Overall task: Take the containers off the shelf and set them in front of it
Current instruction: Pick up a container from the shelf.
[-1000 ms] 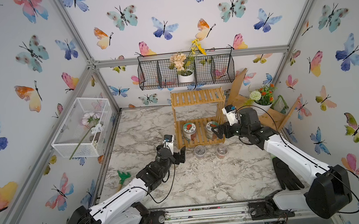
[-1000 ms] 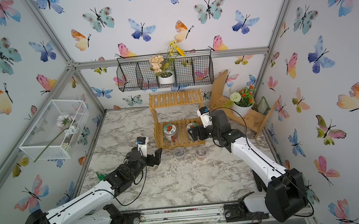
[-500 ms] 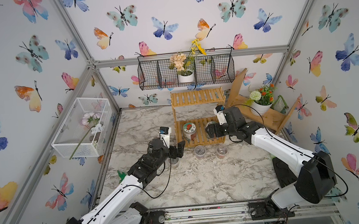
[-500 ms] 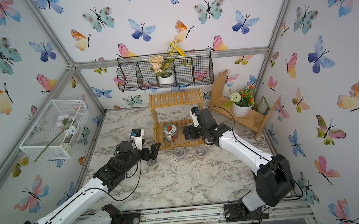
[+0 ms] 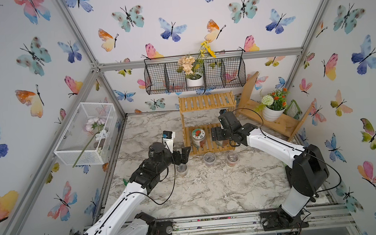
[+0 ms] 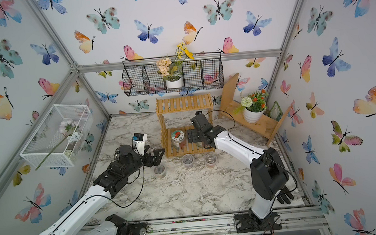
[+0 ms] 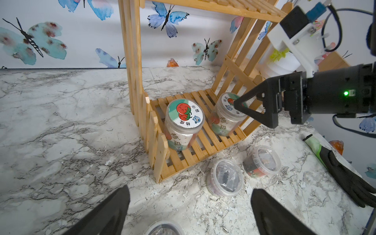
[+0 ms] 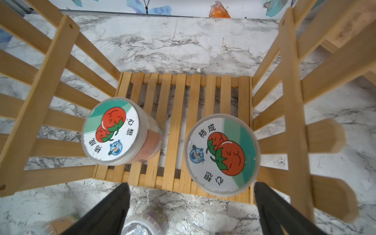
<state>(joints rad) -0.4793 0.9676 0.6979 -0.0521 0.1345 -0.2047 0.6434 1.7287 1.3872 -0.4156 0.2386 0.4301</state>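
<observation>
Right fingers (image 8: 109,209) nearer round teal-lidded jar (image 8: 221,154)

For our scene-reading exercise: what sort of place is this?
Probably a robot test cell dressed as a home: an aluminium frame with butterfly wallpaper encloses a marble-look tabletop, and left arm and right arm are mounted at its front edge.

Butterfly-papered walls (image 5: 197,14) on an aluminium frame (image 5: 121,65) enclose a marbled surface (image 5: 211,189); a black wire basket (image 5: 157,79) hangs at the back.

Two jars (image 7: 184,120) on shelf (image 7: 133,61), cups (image 7: 224,177) in front.
</observation>
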